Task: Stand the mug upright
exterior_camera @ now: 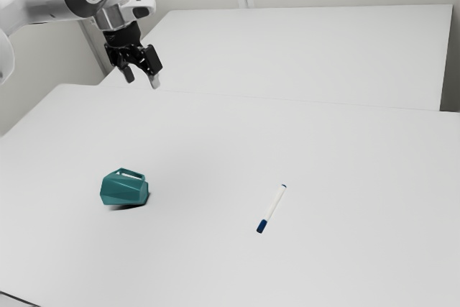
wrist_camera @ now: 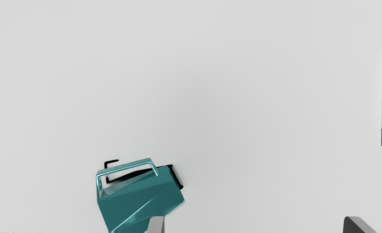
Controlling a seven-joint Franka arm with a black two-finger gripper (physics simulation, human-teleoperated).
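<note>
Mug (exterior_camera: 123,189), teal with flat, slanted sides, lies on its side on the white desk (exterior_camera: 194,249), toward the exterior view's left. It is tipped over, not standing on its base. Its long axis lies nearly flat and runs mostly from the exterior view's left to its right. I cannot tell for sure which end is the open one. The thin handle (wrist_camera: 126,166) is on the upper side of the mug as it lies, and it runs along the body like a little bridge. A black shadow shows beside the mug and through the handle's gap. The gripper (exterior_camera: 142,81) is up in the air, well apart from the mug, with its two fingers spread wide and only air between them. In the wrist view, one fingertip covers a bit of the mug's edge. A white marker (exterior_camera: 275,204) with blue ends lies on the desk too, well off toward the exterior view's right, so it is out of the mug's way. It points roughly across the mug's long axis, with its longer blue end nearer the exterior camera.
</note>
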